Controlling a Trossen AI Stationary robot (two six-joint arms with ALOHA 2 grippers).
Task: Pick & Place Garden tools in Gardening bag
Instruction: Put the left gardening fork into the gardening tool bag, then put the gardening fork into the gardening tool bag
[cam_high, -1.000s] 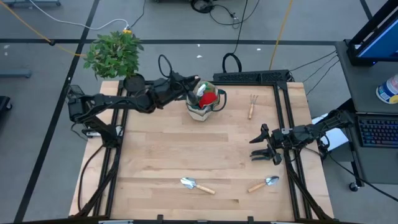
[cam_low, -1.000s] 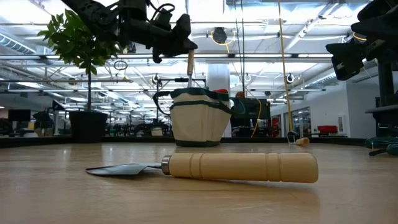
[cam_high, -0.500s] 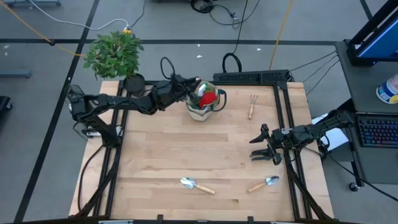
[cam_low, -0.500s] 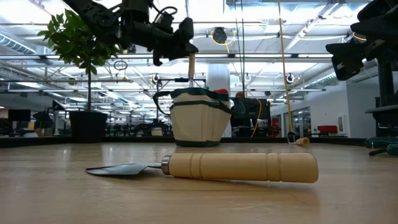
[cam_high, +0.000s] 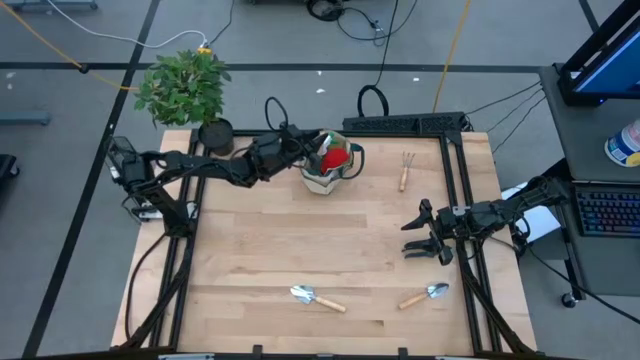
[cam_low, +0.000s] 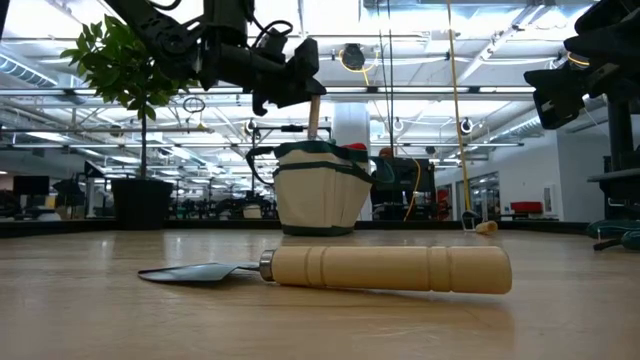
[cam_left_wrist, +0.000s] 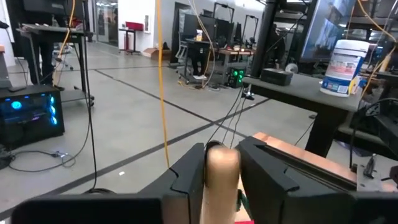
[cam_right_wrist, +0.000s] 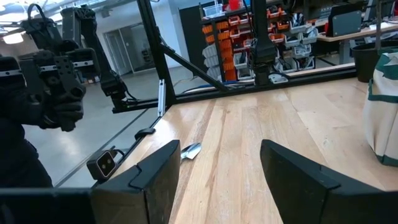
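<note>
The gardening bag (cam_high: 330, 168), beige with dark green trim, stands at the far middle of the table (cam_high: 300, 240), also in the low view (cam_low: 320, 190), with a red glove (cam_high: 337, 157) inside. My left gripper (cam_high: 306, 146) hovers level just above the bag's left rim, shut on an upright wooden-handled tool (cam_low: 313, 115) whose lower part is hidden in the bag. My right gripper (cam_high: 420, 236) waits open at the table's right side, holding nothing. Two trowels (cam_high: 316, 298) (cam_high: 424, 295) lie flat near the front edge. A claw rake (cam_high: 405, 170) lies flat at the far right. My left gripper pinches the wooden handle's top end (cam_left_wrist: 222, 169) between its two fingers (cam_left_wrist: 190, 179). The fingers come level from the table's left and lie across the handle. The tool stands upright below them, its lower part down inside the bag.
A leafy plant (cam_high: 184, 85) in a black pot (cam_high: 215, 132) stands at the far left corner, close behind my left arm. A black frame (cam_high: 420, 124) runs along the far right edge. The nearest trowel (cam_low: 380, 268) fills the low view's foreground.
My left gripper has sunk and edged toward the table's right, closer over the bag. The upright wooden-handled tool has gone down with it, so less of the handle shows above the bag's rim.
</note>
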